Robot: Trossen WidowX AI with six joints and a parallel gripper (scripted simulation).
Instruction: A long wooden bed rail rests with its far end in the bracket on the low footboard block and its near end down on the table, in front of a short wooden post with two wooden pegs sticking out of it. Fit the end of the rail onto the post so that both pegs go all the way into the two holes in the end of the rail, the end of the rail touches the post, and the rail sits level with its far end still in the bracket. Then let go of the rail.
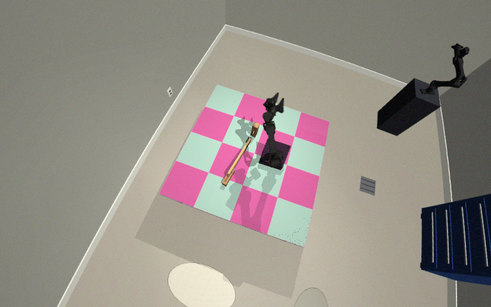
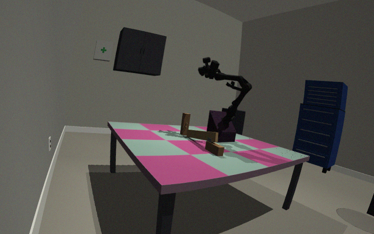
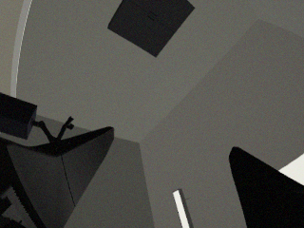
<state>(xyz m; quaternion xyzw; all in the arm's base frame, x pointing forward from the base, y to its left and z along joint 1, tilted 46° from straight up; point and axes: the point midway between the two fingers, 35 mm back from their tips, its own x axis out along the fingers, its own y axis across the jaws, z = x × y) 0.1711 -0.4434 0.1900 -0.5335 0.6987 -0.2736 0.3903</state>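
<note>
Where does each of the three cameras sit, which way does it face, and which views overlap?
Top: high overhead, looking down on the pink-and-mint checkered table, the long wooden rail and the whole black arm.
Exterior: low in the room, off a table corner, facing the rail, the upright wooden post and the arm, its open gripper raised.
Wrist: on the gripper, aimed up at the wall; only two dark fingers show.
Shared: exterior and wrist both show the dark wall cabinet.
</note>
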